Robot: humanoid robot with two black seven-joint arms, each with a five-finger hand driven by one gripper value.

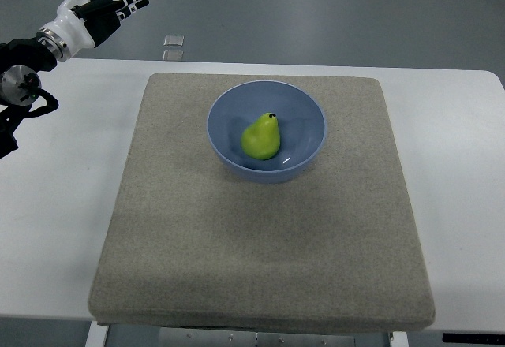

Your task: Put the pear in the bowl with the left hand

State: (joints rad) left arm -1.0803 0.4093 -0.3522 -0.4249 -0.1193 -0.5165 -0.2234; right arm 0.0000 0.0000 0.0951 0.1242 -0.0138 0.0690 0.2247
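One green pear (261, 138) sits inside the blue bowl (229, 122). It lies on the bottom of the bowl, a little to the left of the middle, with its thin end and dark stem tip pointing toward the far edge of the counter (71, 197).

The bowl is round and stands upright on a big gray mat (260, 244). It is on the far half of the mat, close to the mat's far edge and about halfway between its left and right sides. The mat covers most of the white counter, and its near edge reaches the counter's near edge.

Up by the far left corner of the counter is the left hand (101, 4). It is white and black, and it is held up off the counter, well apart from the bowl. Its fingers are spread wide and hold nothing. The dark arm behind it comes in from the left edge.

Past the far edge of the counter, a small flat gray thing (173, 40) lies on the floor (331, 12). I can see no words or labels on anything.
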